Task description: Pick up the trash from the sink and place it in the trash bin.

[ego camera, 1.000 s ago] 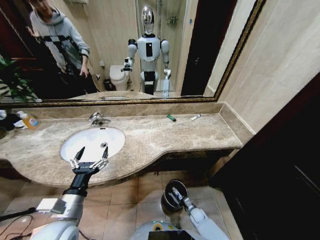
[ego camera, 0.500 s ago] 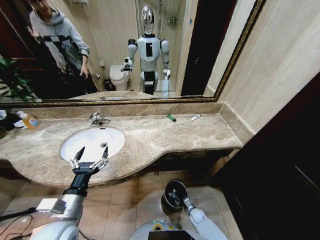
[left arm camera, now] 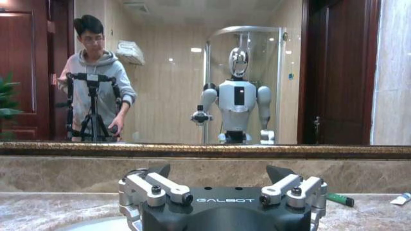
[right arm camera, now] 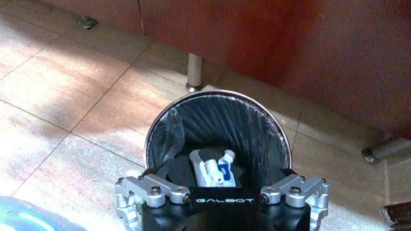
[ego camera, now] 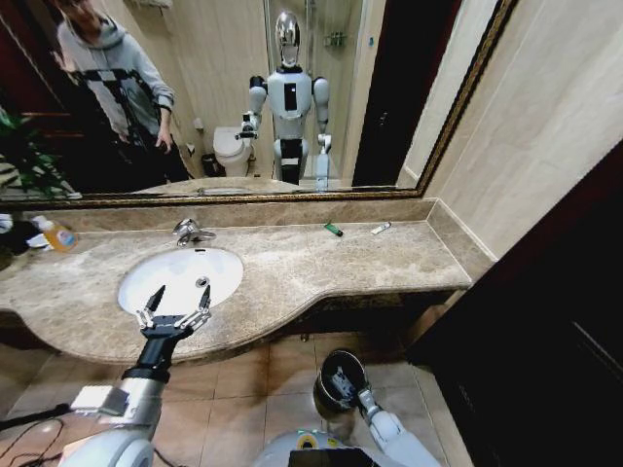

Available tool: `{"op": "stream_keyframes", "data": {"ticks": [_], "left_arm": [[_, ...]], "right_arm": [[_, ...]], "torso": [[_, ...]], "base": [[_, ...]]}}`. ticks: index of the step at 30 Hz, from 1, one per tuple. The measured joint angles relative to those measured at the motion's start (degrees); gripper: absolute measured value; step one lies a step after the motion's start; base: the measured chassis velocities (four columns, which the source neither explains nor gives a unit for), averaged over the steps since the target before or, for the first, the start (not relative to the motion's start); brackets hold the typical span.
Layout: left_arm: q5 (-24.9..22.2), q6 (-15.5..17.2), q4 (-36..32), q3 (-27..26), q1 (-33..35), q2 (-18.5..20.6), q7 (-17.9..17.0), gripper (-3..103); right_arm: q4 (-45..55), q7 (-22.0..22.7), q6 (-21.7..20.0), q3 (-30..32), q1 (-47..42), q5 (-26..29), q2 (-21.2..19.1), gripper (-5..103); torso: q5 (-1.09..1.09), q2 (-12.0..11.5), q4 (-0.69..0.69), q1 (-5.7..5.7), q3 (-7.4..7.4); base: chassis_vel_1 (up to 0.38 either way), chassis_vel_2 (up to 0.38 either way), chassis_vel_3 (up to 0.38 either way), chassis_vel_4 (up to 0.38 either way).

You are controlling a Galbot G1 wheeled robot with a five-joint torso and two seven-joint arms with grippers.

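right gripper [right arm camera: 218,185] low centre of frame, over bin [right arm camera: 168,126] mouth, fingers spread, holding nothing. white-blue trash [right arm camera: 215,171] lies inside bin (black liner). left gripper [ego camera: 177,306] lower left, fingers wide, at front edge of sink [ego camera: 161,277]. green piece [ego camera: 333,230], white tube [ego camera: 381,228] on counter [ego camera: 321,268], upper centre.

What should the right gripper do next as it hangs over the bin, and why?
Probably lift the right gripper up and away from the bin: it is open over the bin's mouth, and white packets lie inside, so the drop looks done. A green piece and a white tube lie on the counter by the mirror.
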Motion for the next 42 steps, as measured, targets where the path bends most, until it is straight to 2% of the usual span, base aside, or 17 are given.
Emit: {"op": "stream_keyframes", "data": {"ticks": [7, 9, 10, 15, 16, 19, 20, 23, 25, 26, 30, 42], "left_arm": [[0.0, 0.0, 0.0, 0.0, 0.0, 0.0, 0.0, 100], [0.0, 0.0, 0.0, 0.0, 0.0, 0.0, 0.0, 100], [0.0, 0.0, 0.0, 0.0, 0.0, 0.0, 0.0, 100], [0.0, 0.0, 0.0, 0.0, 0.0, 0.0, 0.0, 100], [0.0, 0.0, 0.0, 0.0, 0.0, 0.0, 0.0, 100], [0.0, 0.0, 0.0, 0.0, 0.0, 0.0, 0.0, 100], [0.0, 0.0, 0.0, 0.0, 0.0, 0.0, 0.0, 100], [0.0, 0.0, 0.0, 0.0, 0.0, 0.0, 0.0, 100], [0.0, 0.0, 0.0, 0.0, 0.0, 0.0, 0.0, 100], [0.0, 0.0, 0.0, 0.0, 0.0, 0.0, 0.0, 100], [0.0, 0.0, 0.0, 0.0, 0.0, 0.0, 0.0, 100], [0.0, 0.0, 0.0, 0.0, 0.0, 0.0, 0.0, 100]], "right_arm": [[3.3, 0.1, -0.5, 0.3, -1.8, 1.9, -1.0, 100], [9.7, 0.7, -2.4, 0.4, -4.8, 8.0, -2.4, 100], [9.7, 0.7, -2.4, 0.4, -4.8, 8.0, -2.4, 100], [27.4, 3.3, -4.3, 2.1, -12.5, 18.4, -6.3, 100], [27.4, 3.3, -4.3, 2.1, -12.5, 18.4, -6.3, 100], [36.3, 4.8, -4.8, 3.9, -17.1, 21.4, -7.7, 100], [41.6, 5.4, -4.4, 5.3, -20.0, 21.9, -8.1, 100], [47.0, 6.1, -3.9, 7.1, -23.5, 22.2, -8.2, 100], [55.9, 7.0, -3.1, 10.2, -30.1, 22.2, -7.8, 100], [55.9, 7.0, -3.1, 10.2, -30.1, 22.2, -7.8, 100], [66.1, 7.5, -2.5, 13.1, -36.8, 22.2, -6.9, 100], [79.7, 8.4, -2.9, 14.6, -43.3, 20.6, -6.0, 100]], "torso": [[0.01, 0.0, 0.00, 0.00, 0.00], [0.00, 0.0, 0.00, 0.00, 0.00], [0.00, 0.0, 0.00, 0.00, 0.00], [0.00, 0.0, 0.00, 0.00, 0.00], [0.00, 0.0, 0.00, 0.00, 0.00], [0.01, 0.0, 0.00, 0.00, 0.00], [0.01, 0.0, 0.00, 0.00, 0.00], [0.00, 0.0, 0.00, 0.00, 0.00], [0.00, 0.0, -0.01, 0.00, 0.00], [0.00, 0.0, -0.01, 0.00, 0.00], [0.00, 0.0, -0.01, -0.01, -0.01], [0.00, 0.0, 0.00, 0.00, 0.00]], "base": [[0.000, 0.000, 0.000, 0.000], [0.000, 0.000, 0.000, 0.000], [0.000, 0.000, 0.000, 0.000], [0.000, 0.000, 0.000, 0.000], [0.000, 0.000, 0.000, 0.000], [0.000, 0.000, 0.000, 0.000], [0.000, 0.000, 0.000, 0.000], [0.000, 0.000, 0.000, 0.000], [0.000, 0.000, 0.000, 0.000], [0.000, 0.000, 0.000, 0.000], [0.000, 0.000, 0.000, 0.000], [0.000, 0.000, 0.000, 0.000]]}}
